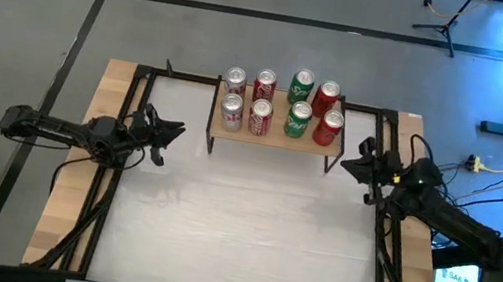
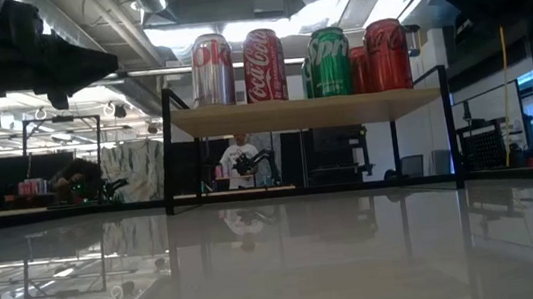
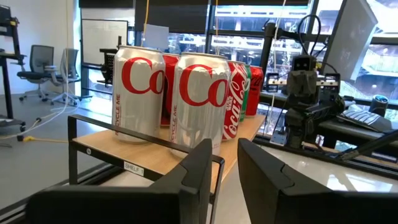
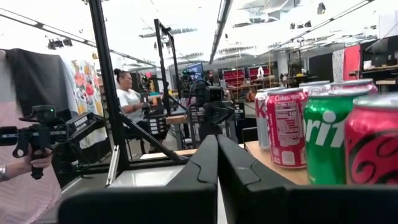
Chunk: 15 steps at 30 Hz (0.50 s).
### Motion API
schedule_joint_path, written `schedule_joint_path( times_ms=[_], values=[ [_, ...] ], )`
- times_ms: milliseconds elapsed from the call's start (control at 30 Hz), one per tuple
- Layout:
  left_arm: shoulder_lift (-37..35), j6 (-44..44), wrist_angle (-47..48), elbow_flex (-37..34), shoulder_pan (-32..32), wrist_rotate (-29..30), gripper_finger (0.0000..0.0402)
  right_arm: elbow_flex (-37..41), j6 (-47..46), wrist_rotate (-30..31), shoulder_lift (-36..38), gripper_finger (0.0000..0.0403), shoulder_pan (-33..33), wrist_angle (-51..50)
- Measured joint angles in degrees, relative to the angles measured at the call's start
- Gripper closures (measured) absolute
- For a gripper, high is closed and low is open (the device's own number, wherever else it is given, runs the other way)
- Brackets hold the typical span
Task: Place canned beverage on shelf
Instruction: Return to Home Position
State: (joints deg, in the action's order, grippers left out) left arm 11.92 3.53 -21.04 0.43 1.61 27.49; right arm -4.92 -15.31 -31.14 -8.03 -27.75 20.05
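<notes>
at table's far edge | light-wood shelf, black legs, eight cans | left jaws slightly open | right jaws pressed together

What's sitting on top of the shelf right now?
The shelf holds two rows of four, like behind like: silver cans, red-white cans, green cans, red-black cans. From table height the near row hides most of the far row.

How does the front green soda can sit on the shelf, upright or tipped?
Upright: the front green soda can shows its round lid from above and stands on the light-wood shelf.
</notes>
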Motion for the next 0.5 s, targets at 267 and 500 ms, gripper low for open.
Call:
schedule_joint_path(
  times_ms=[267,500],
  values=[
    [0.0,0.3,0.02,0.0,0.0,0.02,0.0332,4.52,-1.23,0.4,0.0,0.0402,0.0,7.13],
    [0.0,0.38,0.02,0.0,0.0,0.04,0.0332,4.52,-0.96,2.22,-0.04,0.0402,0.04,7.0]
  ],
)
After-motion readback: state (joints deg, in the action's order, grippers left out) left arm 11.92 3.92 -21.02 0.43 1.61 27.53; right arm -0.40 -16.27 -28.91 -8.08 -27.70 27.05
